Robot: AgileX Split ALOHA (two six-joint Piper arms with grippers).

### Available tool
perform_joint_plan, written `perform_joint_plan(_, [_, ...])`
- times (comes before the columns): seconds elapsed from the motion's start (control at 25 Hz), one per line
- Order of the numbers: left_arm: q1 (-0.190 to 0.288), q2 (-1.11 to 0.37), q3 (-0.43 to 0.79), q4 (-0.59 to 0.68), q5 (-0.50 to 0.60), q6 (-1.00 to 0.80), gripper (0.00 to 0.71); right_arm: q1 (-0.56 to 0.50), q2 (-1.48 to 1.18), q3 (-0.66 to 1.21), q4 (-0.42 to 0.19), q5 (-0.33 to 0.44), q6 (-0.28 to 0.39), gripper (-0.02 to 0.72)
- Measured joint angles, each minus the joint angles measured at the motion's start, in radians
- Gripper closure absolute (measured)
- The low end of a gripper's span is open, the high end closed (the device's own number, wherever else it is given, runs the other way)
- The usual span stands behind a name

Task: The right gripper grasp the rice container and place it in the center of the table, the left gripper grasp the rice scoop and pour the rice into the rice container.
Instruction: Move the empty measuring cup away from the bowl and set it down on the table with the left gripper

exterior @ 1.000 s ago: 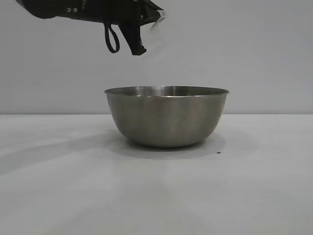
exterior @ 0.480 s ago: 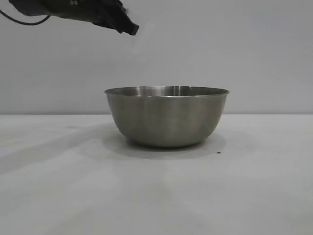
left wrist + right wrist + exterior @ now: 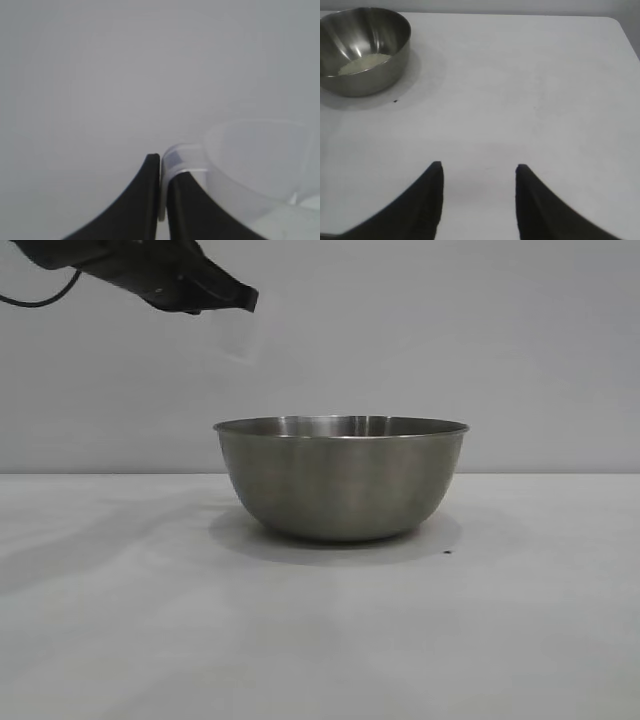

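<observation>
Left hand [image 3: 235, 302]: pinched the handle of the rice scoop [image 3: 238, 335], high, up and left of the rice container [image 3: 340, 480].
Rice container: stood mid-table [image 3: 120, 640], holding rice [image 3: 364, 63].
Key relation: scoop lay outside the rim, on the left arm's side.
Right hand [image 3: 477, 172]: spread, empty, well apart from the container.
</observation>
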Motion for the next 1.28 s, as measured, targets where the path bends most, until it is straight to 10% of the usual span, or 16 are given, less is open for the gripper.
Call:
perform_joint_plan(0.72, [0.064, -0.068, 0.427, 0.041, -0.275, -0.238, 0.710, 0.000, 0.000, 0.000, 0.000, 0.000, 0.000, 0.432])
perform_joint_plan(1.28, [0.074, 0.005, 0.480, 0.081, -0.368, -0.329, 0.710, 0.000, 0.000, 0.000, 0.000, 0.000, 0.000, 0.432])
